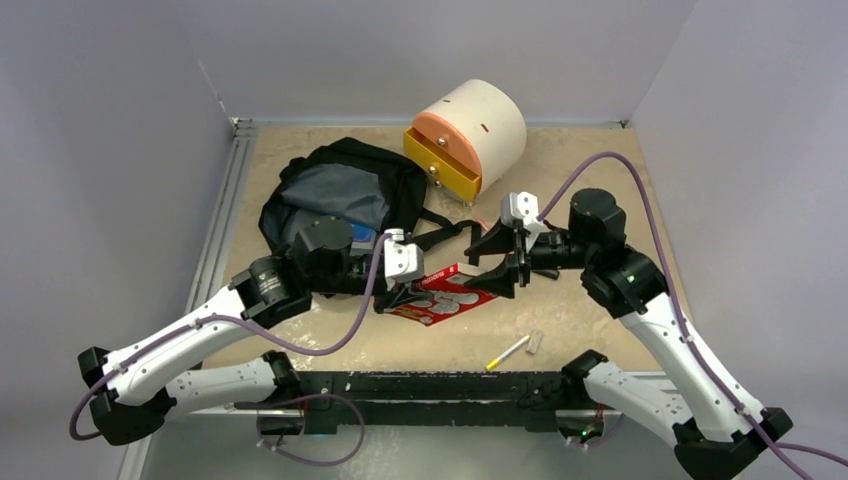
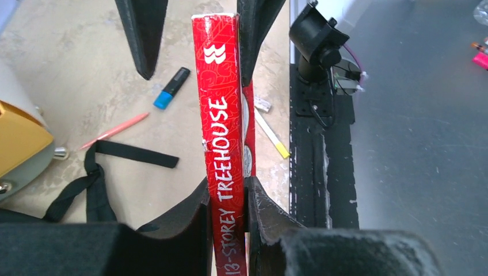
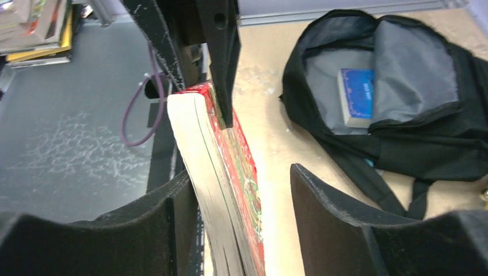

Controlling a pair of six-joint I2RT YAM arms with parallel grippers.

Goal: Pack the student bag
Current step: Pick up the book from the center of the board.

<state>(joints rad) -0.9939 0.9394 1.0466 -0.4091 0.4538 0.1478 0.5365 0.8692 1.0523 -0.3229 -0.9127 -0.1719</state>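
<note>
Left gripper (image 2: 227, 187) clamps 1 red book (image 2: 220, 86) | right gripper (image 3: 240, 172) apart | 1 student bag (image 3: 443, 141)

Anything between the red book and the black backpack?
Bare beige tabletop only, between red paperback book and soft black fabric backpack; right wrist view shows it.

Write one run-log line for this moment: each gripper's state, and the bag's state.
left gripper: shut on red book | right gripper: open around it | student bag: open, blue book inside
</note>
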